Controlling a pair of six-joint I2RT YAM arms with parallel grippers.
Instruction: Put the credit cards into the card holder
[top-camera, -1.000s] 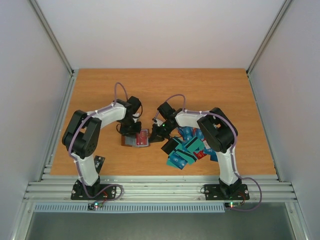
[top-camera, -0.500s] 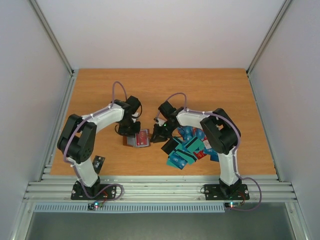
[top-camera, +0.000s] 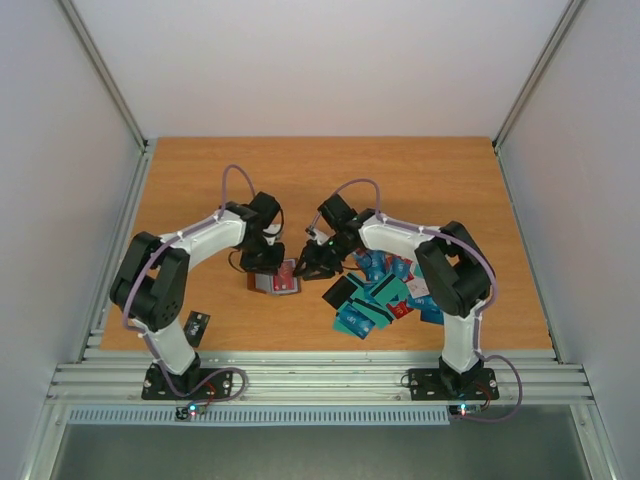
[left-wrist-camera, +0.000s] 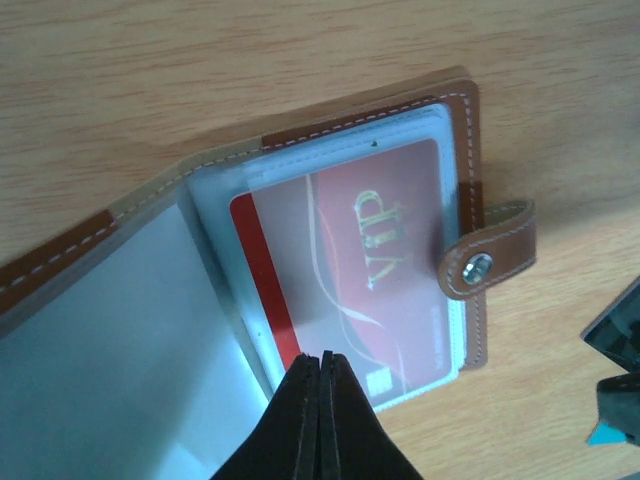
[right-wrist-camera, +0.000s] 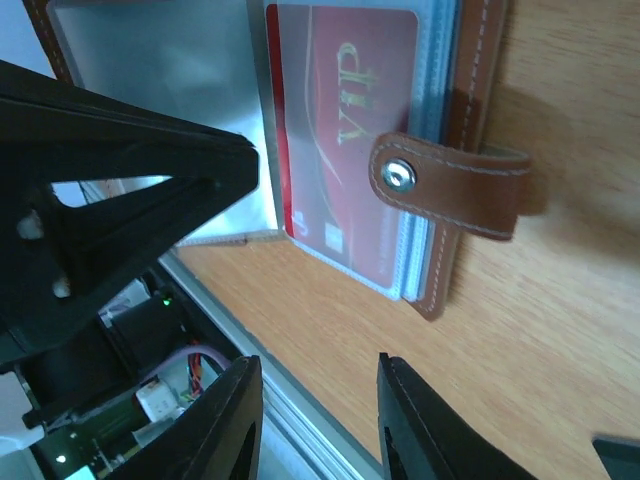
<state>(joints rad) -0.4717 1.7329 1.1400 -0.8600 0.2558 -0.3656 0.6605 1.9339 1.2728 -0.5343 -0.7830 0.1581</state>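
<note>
The brown card holder (top-camera: 272, 282) lies open on the table between the two arms. A red card (left-wrist-camera: 370, 260) marked VIP sits inside its top clear sleeve, under the snap strap (left-wrist-camera: 485, 262). My left gripper (left-wrist-camera: 322, 362) is shut, with nothing showing between the fingers, and its tips hover over the near edge of that sleeve. My right gripper (right-wrist-camera: 320, 420) stands open and empty just right of the card holder (right-wrist-camera: 470, 120), over bare wood. The other credit cards (top-camera: 378, 292), teal, blue and red, lie in a loose pile under the right arm.
A small black object (top-camera: 197, 324) lies near the left arm's base. A metal rail (top-camera: 320, 372) runs along the table's near edge. White walls close in the back and both sides.
My right gripper has opened from shut and its arm has lifted a little. The left arm has shifted slightly, its gripper still shut at the card holder.
</note>
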